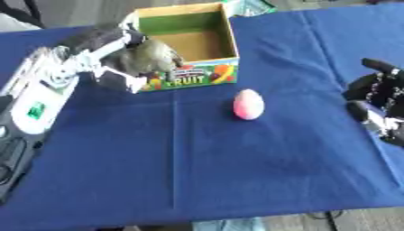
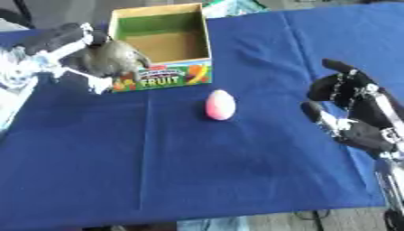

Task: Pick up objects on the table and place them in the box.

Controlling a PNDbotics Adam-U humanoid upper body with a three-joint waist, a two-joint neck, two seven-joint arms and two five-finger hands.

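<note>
Egg [image 1: 248,104] pink, smooth, beside box [image 1: 192,47]

Both eyes look down from the robot's head at the blue table [image 1: 236,171], showing nearly the same part.

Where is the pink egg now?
The pink egg lies on the blue cloth near the middle, just in front of the box.

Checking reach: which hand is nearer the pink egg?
Right, narrowly. The right hand rests open, level with the pink egg on its right; the left hand holds a grey object up-left, at the box.
</note>
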